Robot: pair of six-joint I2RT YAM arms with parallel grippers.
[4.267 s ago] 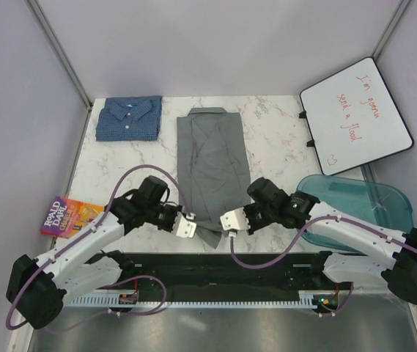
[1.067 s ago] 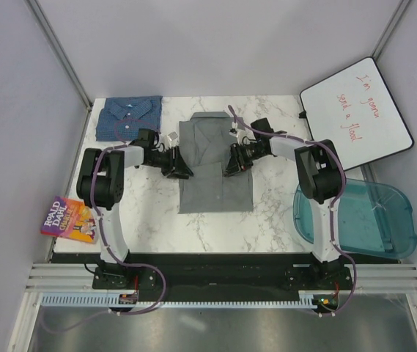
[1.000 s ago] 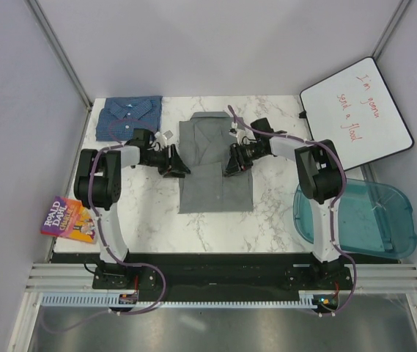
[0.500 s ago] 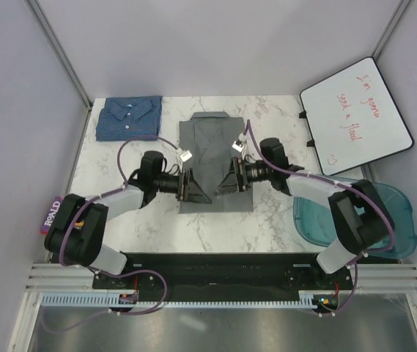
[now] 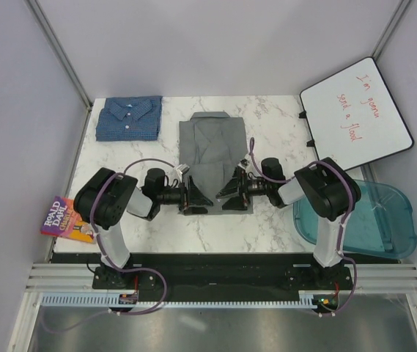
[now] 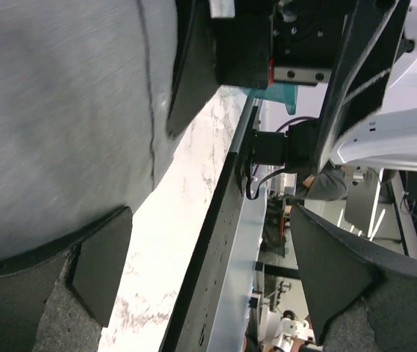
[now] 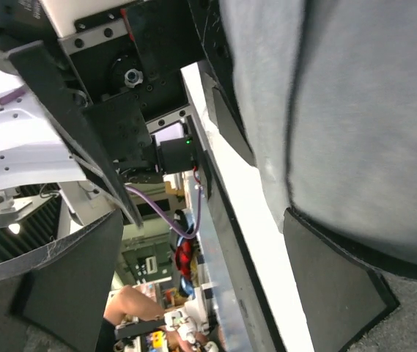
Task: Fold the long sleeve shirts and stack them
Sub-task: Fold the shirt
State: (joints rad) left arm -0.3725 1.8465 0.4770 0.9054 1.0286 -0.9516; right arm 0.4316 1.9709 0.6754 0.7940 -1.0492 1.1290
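The grey long sleeve shirt (image 5: 214, 150) lies folded in the middle of the marble table (image 5: 281, 132), collar at the far end. The blue checked shirt (image 5: 128, 117) lies folded at the back left. My left gripper (image 5: 193, 196) and right gripper (image 5: 231, 196) lie low at the grey shirt's near edge, facing each other, both open and holding nothing. The left wrist view shows grey cloth (image 6: 61, 110) by one finger (image 6: 98, 271), with the left gripper (image 6: 215, 282) spread wide. In the right wrist view, the right gripper (image 7: 201, 286) is also wide, with grey cloth (image 7: 369, 110) beside it.
A whiteboard (image 5: 355, 114) with red writing leans at the back right. A teal plastic tub (image 5: 362, 216) sits on the table's right side. A colourful paperback book (image 5: 67, 218) lies at the near left edge.
Both grippers have opened and let go of the grey shirt. They have moved closer together at the shirt's near edge. The shirt's near end stays folded up to its middle.
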